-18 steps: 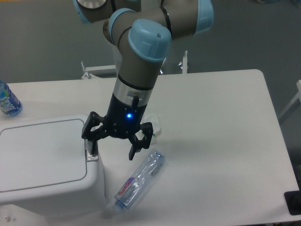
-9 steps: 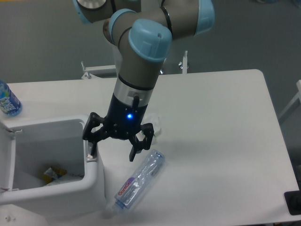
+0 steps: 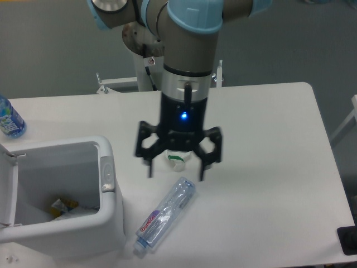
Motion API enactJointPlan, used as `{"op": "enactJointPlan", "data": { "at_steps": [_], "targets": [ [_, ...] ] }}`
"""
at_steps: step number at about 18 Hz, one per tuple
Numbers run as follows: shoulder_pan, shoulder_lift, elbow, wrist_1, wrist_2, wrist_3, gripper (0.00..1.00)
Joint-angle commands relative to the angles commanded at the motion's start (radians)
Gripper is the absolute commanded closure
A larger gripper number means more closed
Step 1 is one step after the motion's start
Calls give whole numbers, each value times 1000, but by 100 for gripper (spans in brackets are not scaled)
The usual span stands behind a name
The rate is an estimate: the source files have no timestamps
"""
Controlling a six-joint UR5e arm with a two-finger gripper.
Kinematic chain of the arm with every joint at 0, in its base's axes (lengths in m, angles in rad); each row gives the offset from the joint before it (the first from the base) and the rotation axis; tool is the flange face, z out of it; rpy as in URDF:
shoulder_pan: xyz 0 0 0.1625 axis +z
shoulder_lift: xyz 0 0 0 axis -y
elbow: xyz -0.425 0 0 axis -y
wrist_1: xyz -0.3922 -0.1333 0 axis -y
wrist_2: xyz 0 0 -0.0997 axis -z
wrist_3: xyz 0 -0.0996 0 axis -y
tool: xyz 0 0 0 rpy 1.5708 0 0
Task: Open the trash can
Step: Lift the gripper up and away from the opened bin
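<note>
The white trash can (image 3: 109, 209) stands at the table's front left with its lid (image 3: 5, 187) swung up on the left side, so the inside shows. Some yellow scraps lie at its bottom. The grey push-button latch (image 3: 106, 173) sits on the can's right rim. My gripper (image 3: 175, 169) hangs open above the table, to the right of the can and clear of it, with nothing between its fingers. It is slightly blurred.
A clear plastic bottle (image 3: 164, 214) lies on the table just below the gripper. A small white item with green (image 3: 177, 158) rests under the gripper. A blue-labelled bottle (image 3: 9, 119) stands at the far left edge.
The lid went from closed to open. My gripper then left the latch on the can's right rim and moved right, over the table.
</note>
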Motion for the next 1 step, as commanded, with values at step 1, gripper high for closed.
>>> {"op": "enactJointPlan", "data": {
  "at_steps": [1],
  "targets": [
    [5,6,-25,0,12,40,0]
  ]
}}
